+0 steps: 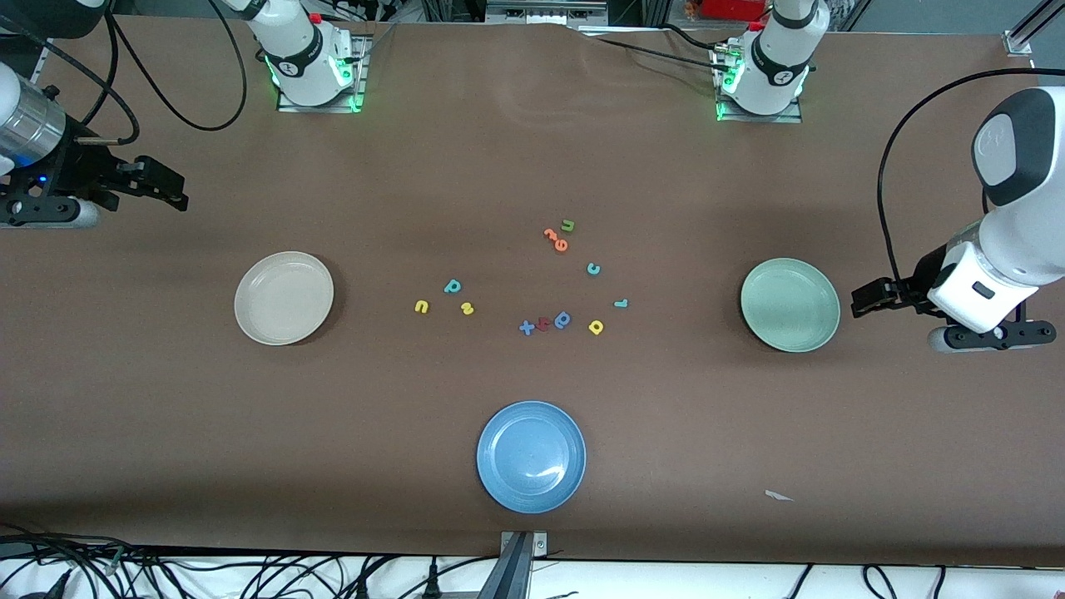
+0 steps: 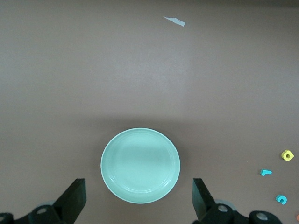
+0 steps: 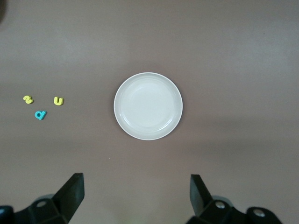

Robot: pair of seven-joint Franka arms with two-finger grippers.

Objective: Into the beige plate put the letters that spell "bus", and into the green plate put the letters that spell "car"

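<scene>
Teal and yellow foam letters are all I need to move, and from my console none has gone anywhere yet: the beige plate point(image 1: 284, 298) and the green plate point(image 1: 790, 304) both sit bare, so all six placements are still ahead of me. The "bus" set lies bunched on the tabletop between the beige plate and the middle of the scatter: the teal b point(image 1: 452, 286), with the yellow u point(image 1: 422, 307) and the yellow s point(image 1: 467, 309) a little nearer the front camera. The "car" set lies toward the green plate's side of the scatter: the teal c point(image 1: 593, 269), the small teal r point(image 1: 621, 304) and the yellow a point(image 1: 596, 327), spread loosely apart. Mixed in are the ones I must leave alone: a green u point(image 1: 568, 225), an orange letter pair point(image 1: 556, 239), a blue a point(image 1: 562, 319), a red letter point(image 1: 543, 324) and a blue cross-shaped piece point(image 1: 526, 328), plus a blue plate point(image 1: 531, 456) nearest the front camera. My right end effector point(image 3: 133, 193) hangs with jaws spread wide and nothing between them, at the right arm's end of the tabletop, well apart from the "bus" letters. My left end effector point(image 2: 139, 198) is likewise wide and empty, just beside the green plate at the left arm's end, well apart from the "car" letters.
</scene>
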